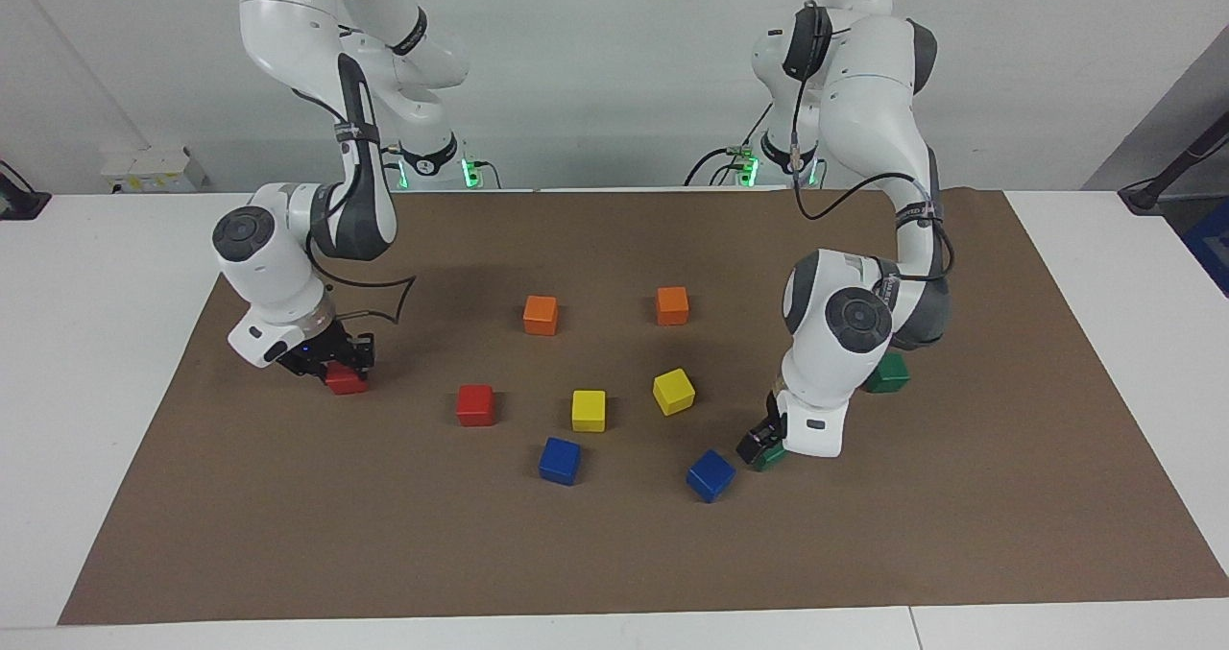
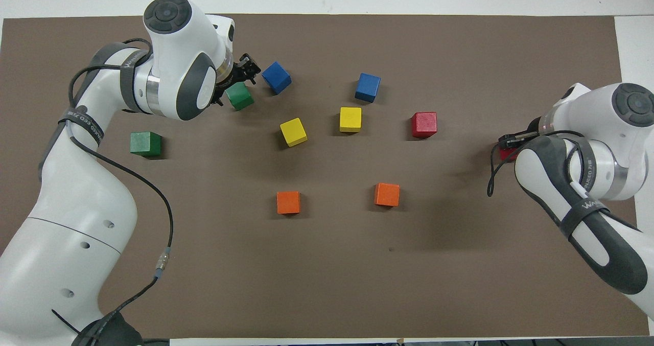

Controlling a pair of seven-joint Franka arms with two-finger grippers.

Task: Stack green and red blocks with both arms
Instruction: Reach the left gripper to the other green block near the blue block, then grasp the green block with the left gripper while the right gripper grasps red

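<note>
Green and red blocks: four small matte cubes, two dark green, two bright red, all on the brown mat [image 1: 614,554], none stacked yet.
Left gripper [image 1: 766,448]: above the mat, fingers open over a green cube [image 2: 239,95]; a blue cube [image 1: 710,475] sits just beside it toward the right arm's end.
Second green cube [image 1: 888,373]: on the mat nearer the robots than the left gripper, partly hidden by the arm in the facing view.
Right gripper [image 1: 341,367]: low at the right arm's end, fingers clamped on a red cube [image 1: 347,380] that looks to rest on the mat.
Second red cube [image 1: 475,405]: free on the mat, near the right gripper, toward the table's middle.
Bystanders: two orange cubes [image 1: 541,315], two yellow cubes [image 1: 589,410], another blue cube [image 1: 560,460], all between the grippers.
Handling, my read: light, rigid, likely wooden; matte faces should not slip. Pinch two parallel side faces, centred, and set down square or the stack skews.
Writing: lettering on the arms' cable straps, too small to read for certain.
</note>
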